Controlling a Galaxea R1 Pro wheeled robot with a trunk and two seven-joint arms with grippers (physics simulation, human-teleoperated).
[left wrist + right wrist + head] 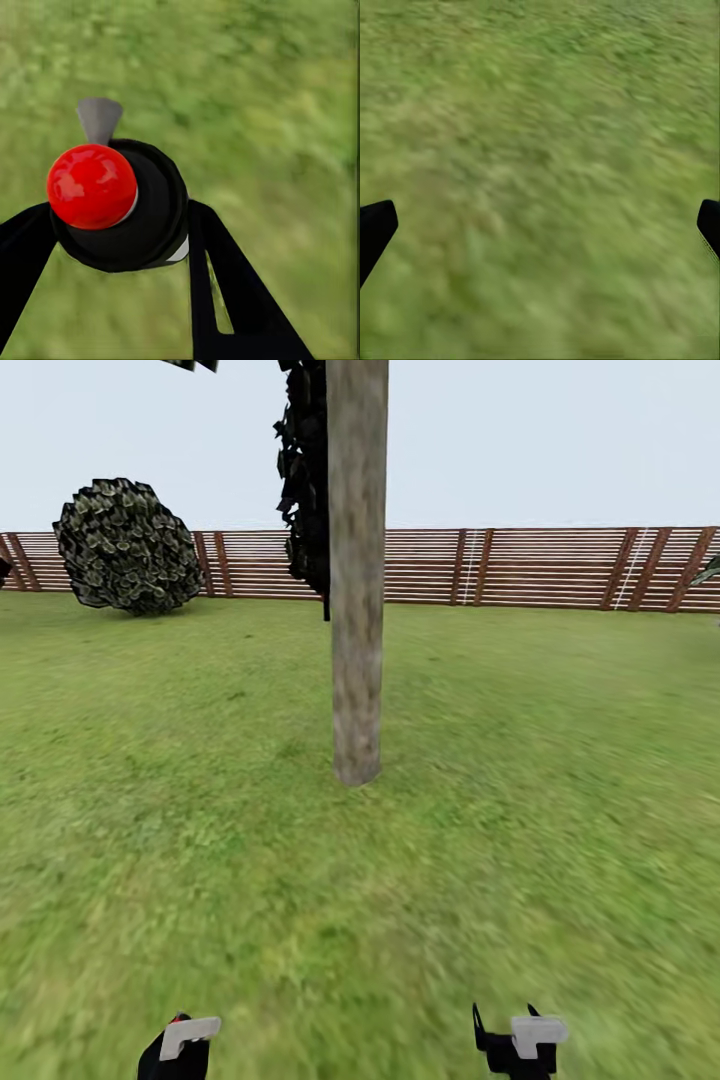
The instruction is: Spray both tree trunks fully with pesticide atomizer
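- Left gripper [124, 247] closed around the pesticide atomizer [142, 214], a black finger [240, 292] pressed to either side of the round black body.
- Glossy red ball-shaped cap [91, 186] on the near end of the black body, with pale highlights on its surface.
- Small grey flared nozzle [99, 120] sticking out past the black body, against the grass.
- Narrow white sliver at the edge of the black body, next to one finger.
- Long slot cut through that finger, green visible through it.
- Blurry green grass floor [270, 97] behind everything, mottled lighter and darker.
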